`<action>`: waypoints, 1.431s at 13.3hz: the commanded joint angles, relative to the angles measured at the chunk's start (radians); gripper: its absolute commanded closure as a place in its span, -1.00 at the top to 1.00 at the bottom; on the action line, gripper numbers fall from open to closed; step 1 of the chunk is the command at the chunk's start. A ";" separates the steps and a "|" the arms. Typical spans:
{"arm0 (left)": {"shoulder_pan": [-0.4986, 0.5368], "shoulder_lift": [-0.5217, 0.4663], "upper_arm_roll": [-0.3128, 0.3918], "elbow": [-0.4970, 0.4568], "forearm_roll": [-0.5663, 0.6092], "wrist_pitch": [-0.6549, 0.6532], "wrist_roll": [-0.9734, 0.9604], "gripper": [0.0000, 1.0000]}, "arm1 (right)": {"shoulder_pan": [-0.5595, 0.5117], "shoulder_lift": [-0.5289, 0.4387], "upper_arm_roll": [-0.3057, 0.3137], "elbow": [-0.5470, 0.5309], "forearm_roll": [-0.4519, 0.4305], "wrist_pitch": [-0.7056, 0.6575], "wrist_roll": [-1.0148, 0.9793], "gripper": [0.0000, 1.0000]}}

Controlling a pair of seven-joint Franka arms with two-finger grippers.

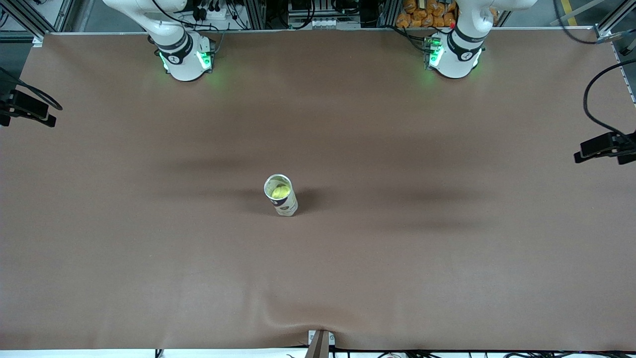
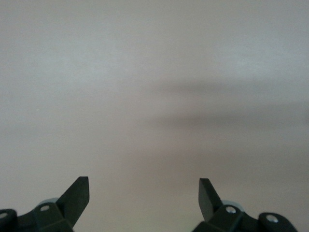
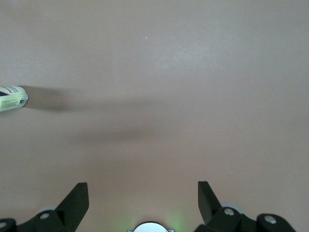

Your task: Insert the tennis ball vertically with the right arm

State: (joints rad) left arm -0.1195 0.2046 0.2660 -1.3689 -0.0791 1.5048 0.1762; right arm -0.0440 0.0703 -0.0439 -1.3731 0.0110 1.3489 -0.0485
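Observation:
An upright white can [image 1: 285,203] stands in the middle of the brown table, its mouth open upward. A yellow-green tennis ball [image 1: 280,190] sits inside it. In the right wrist view my right gripper [image 3: 143,193] is open and holds nothing, high over bare table above its own base, with part of the can [image 3: 12,98] at the edge of that picture. My left gripper [image 2: 144,191] is also open and holds nothing, over bare table. Both grippers show in the front view; the right arm's base [image 1: 184,57] and the left arm's base [image 1: 454,57] do too.
The brown table cover [image 1: 447,258] is wrinkled near the front camera's edge, by a small clamp [image 1: 320,343]. My black grippers stick in at the right arm's end [image 1: 27,112] and the left arm's end [image 1: 606,146] of the table.

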 commanded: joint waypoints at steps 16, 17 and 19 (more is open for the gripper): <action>0.331 -0.080 -0.564 0.014 0.113 -0.087 -0.322 1.00 | -0.013 0.006 -0.014 -0.001 0.038 0.061 -0.011 1.00; 0.333 -0.080 -0.562 0.016 0.107 -0.087 -0.322 1.00 | -0.014 0.005 -0.014 -0.003 0.038 0.058 -0.011 1.00; 0.287 -0.080 -0.522 0.021 0.096 -0.086 -0.325 1.00 | -0.013 0.005 -0.014 -0.003 0.038 0.056 -0.011 1.00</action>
State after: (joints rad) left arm 0.1943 0.1379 -0.2837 -1.3591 0.0381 1.4386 -0.1316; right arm -0.0483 0.0785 -0.0627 -1.3738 0.0312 1.4056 -0.0492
